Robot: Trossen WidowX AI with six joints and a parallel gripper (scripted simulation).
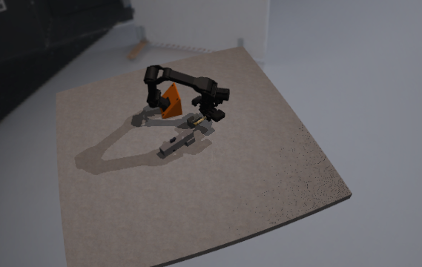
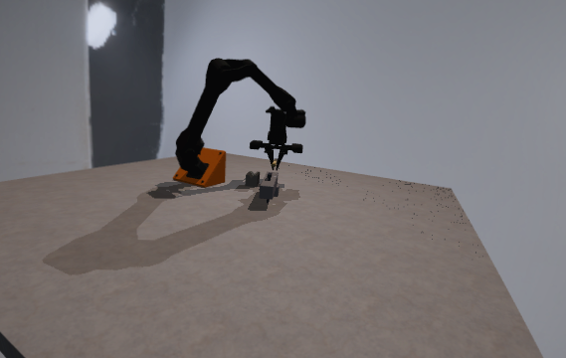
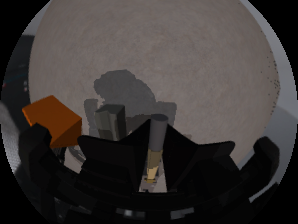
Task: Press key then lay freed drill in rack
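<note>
The drill [image 1: 199, 122] [image 2: 275, 163] [image 3: 152, 170] has a gold fluted part and a grey round shank. My gripper [image 1: 205, 118] [image 2: 275, 166] [image 3: 155, 122] is shut on the drill, with one finger on each side. The drill is outside the long grey housing [image 1: 178, 144] [image 2: 269, 191], held a little above and beyond its far end. A small dark part [image 1: 173, 139] on the housing looks like the key; whether it is down cannot be told. The rack, a small dark grey grooved block [image 1: 190, 122] [image 2: 252, 178] [image 3: 111, 117], stands beside the drill on the arm's base side.
The orange wedge-shaped arm base [image 1: 173, 107] [image 2: 217, 169] [image 3: 56, 120] stands behind the rack. The brown table top [image 1: 196, 208] [image 2: 312, 278] [image 3: 190, 50] carries the arm's shadow, which falls over the rack and part of the housing.
</note>
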